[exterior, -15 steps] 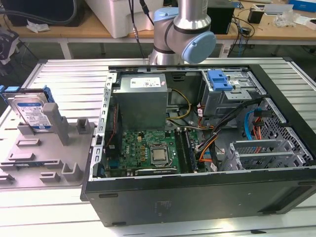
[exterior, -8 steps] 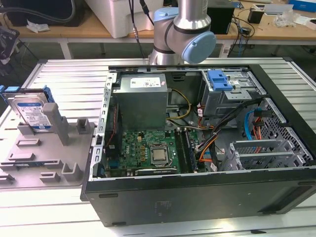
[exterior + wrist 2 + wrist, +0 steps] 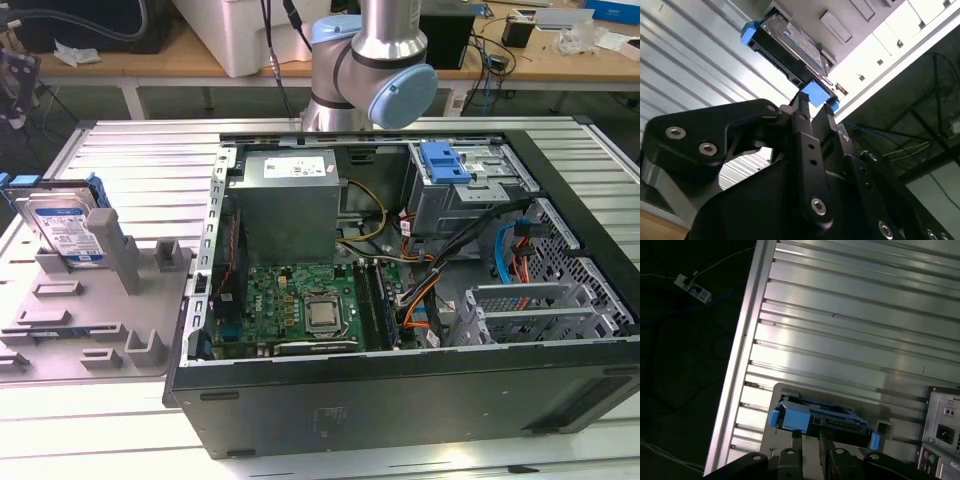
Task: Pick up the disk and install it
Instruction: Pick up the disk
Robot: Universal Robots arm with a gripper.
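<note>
The disk [image 3: 62, 222], a silver hard drive with a white-and-blue label and blue bracket, stands leaning on edge in a grey stand [image 3: 110, 300] at the exterior view's left. Both wrist views look down on the disk [image 3: 790, 42] [image 3: 822, 420] in its stand. My gripper [image 3: 812, 102] [image 3: 811, 437] hovers well above the disk, apart from it. Its two black fingers [image 3: 802, 130] are shut but for a narrow gap and hold nothing. Part of my arm [image 3: 370, 60] shows at the back of the table.
An open computer case [image 3: 400, 390] lies right of the stand. It contains a grey power-supply box [image 3: 290, 200], a motherboard [image 3: 300, 305] and a silver drive cage [image 3: 470, 190] with a blue latch [image 3: 445, 162]. The ribbed metal table [image 3: 140, 160] ends just left of the stand.
</note>
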